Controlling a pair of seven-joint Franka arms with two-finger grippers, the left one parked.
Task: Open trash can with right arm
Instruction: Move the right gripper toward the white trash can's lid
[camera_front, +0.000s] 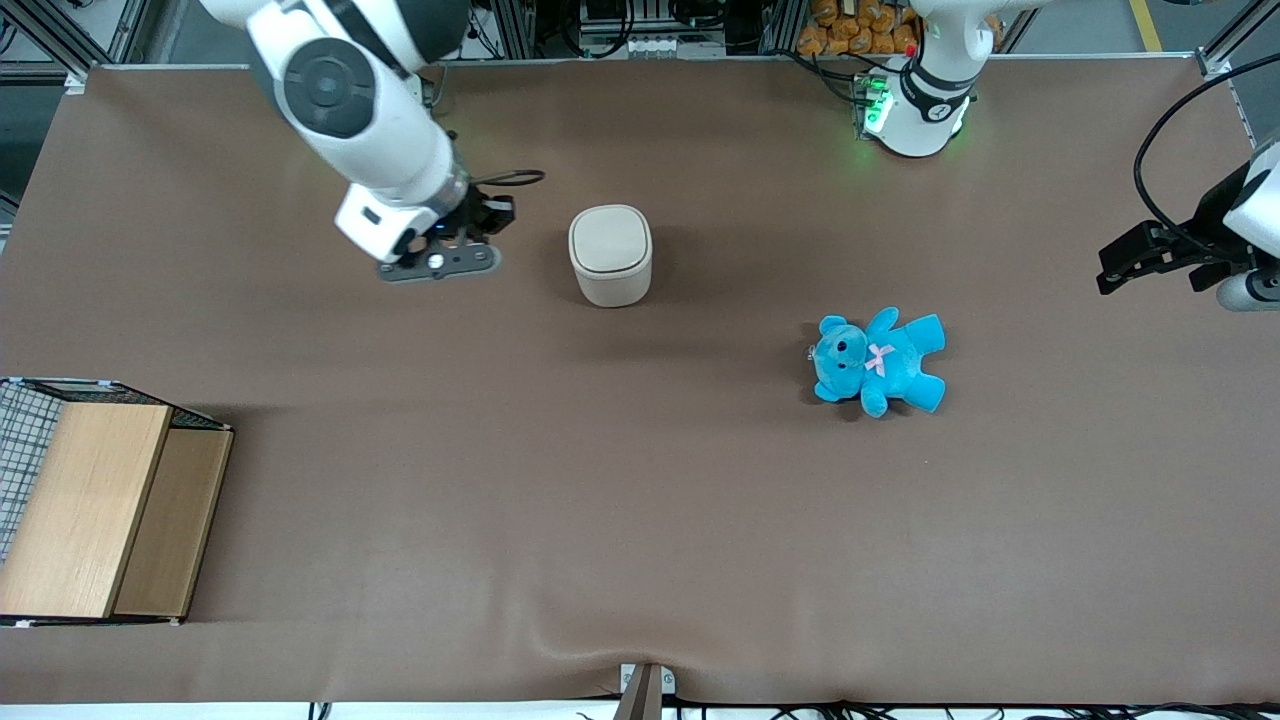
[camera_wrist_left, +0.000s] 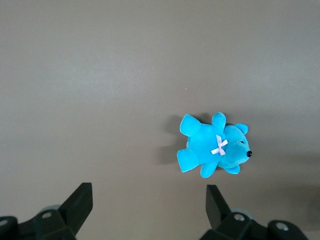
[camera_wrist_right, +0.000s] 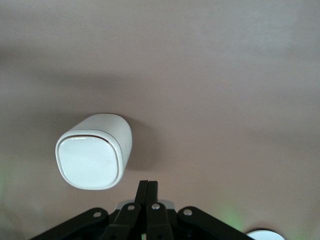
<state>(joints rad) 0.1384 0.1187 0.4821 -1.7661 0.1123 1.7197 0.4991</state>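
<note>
Hovering above the brown surface (camera_front: 640, 520), the right arm (camera_front: 350, 110) holds its end effector (camera_wrist_right: 148, 192) just beside the trash can (camera_front: 610, 255) without touching it, on the working arm's side. The wrist view shows the two fingers pressed together, holding nothing. The trash can stands upright near the middle of the surface, its lid (camera_wrist_right: 89, 159) down flat. A blue plush bear (camera_front: 880, 360) lies on its back toward the parked arm's end, nearer the front camera than the can and well apart from it. A wooden box (camera_front: 100, 510) with a wire mesh side sits at the working arm's end, close to the front camera
</note>
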